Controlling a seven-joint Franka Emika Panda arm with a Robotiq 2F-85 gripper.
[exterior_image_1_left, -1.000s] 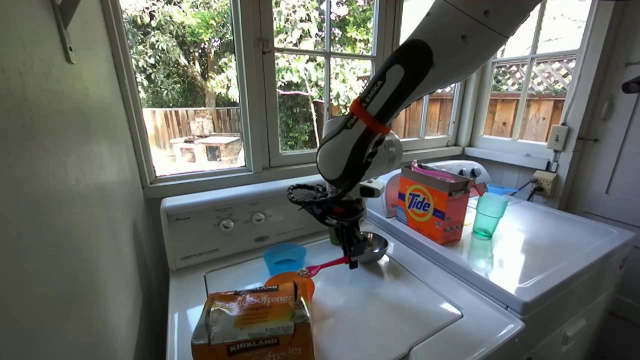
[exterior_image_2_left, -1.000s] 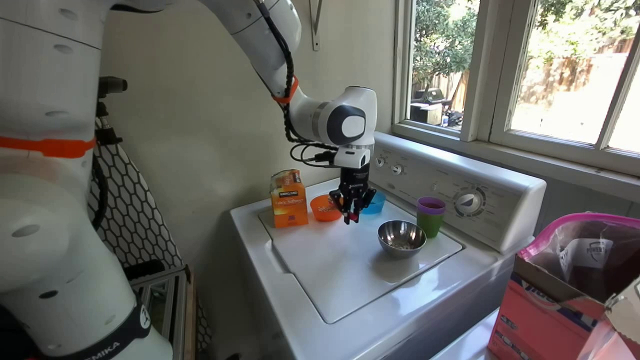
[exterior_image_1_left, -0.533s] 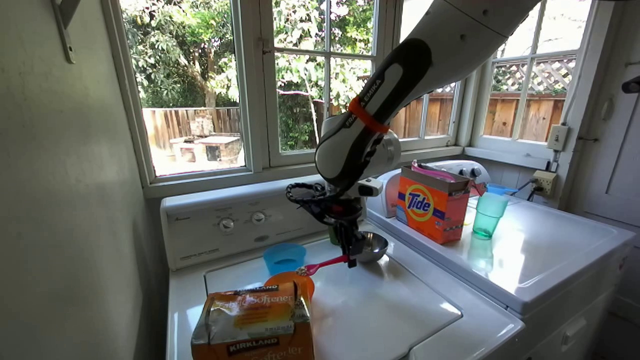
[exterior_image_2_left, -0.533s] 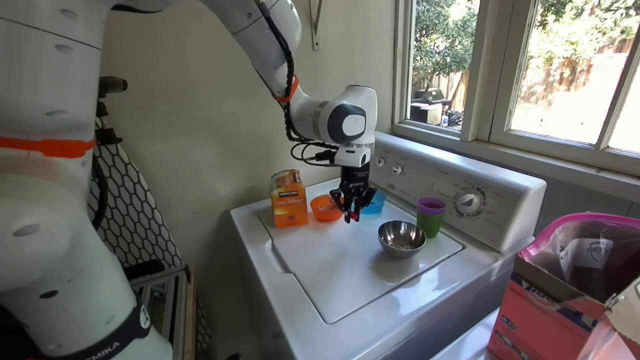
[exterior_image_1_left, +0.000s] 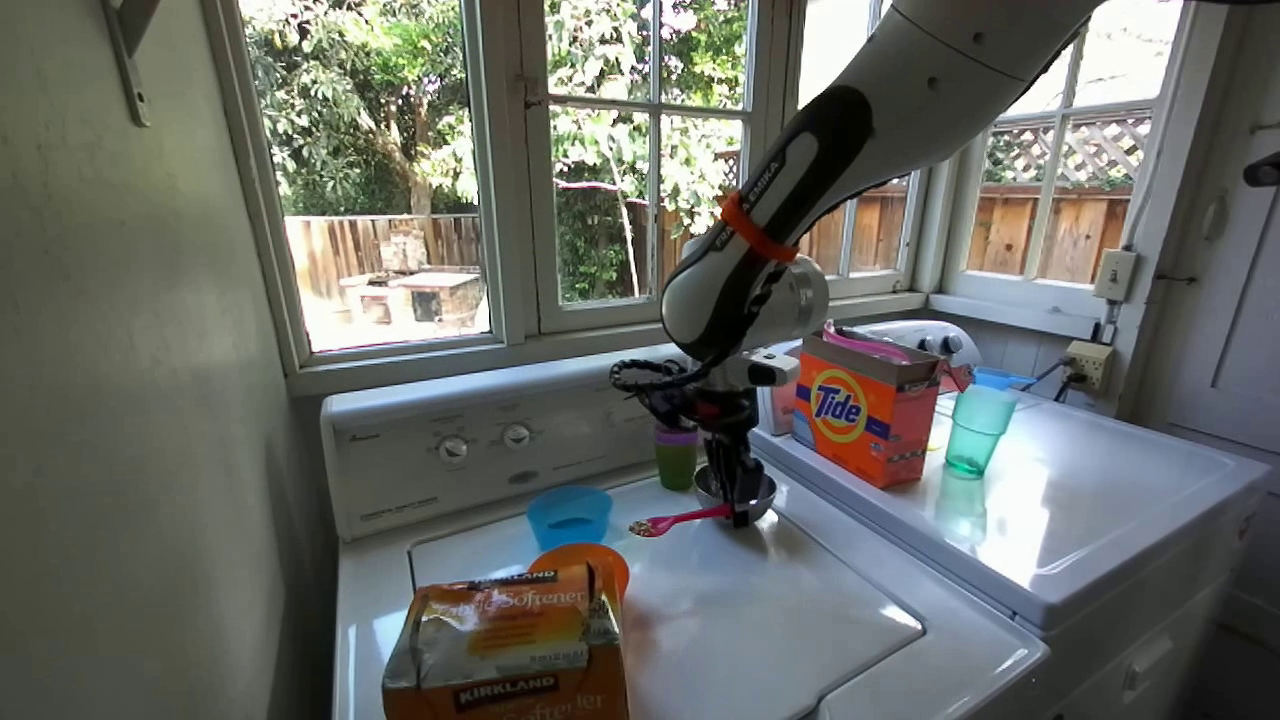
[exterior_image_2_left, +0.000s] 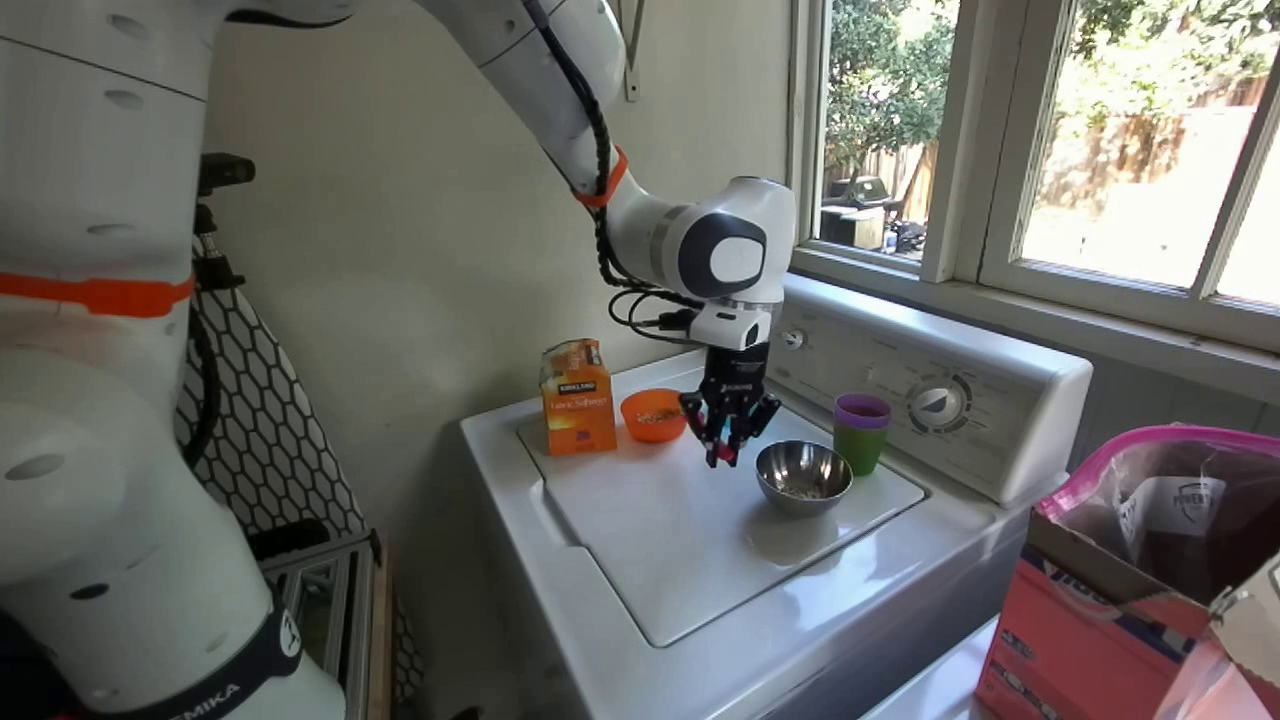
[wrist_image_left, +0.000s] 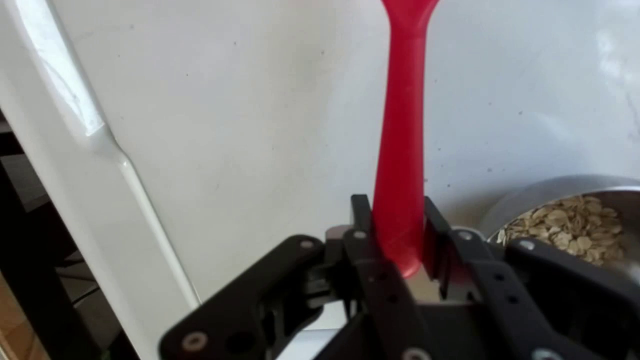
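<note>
In the hand (wrist_image_left: 397, 220) | spoon (wrist_image_left: 406, 110) | pinkish-red, smooth | bearing pale flakes (exterior_image_1_left: 641, 528)

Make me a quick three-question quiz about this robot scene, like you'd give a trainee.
1. What is the gripper holding?
2. True or false: the translucent green cup stands upright beside the Tide box.
3. Fill in the blank: the wrist view shows that the metal bowl contains ____.

Key: 1. a pink spoon; 2. true; 3. oat flakes.
</note>
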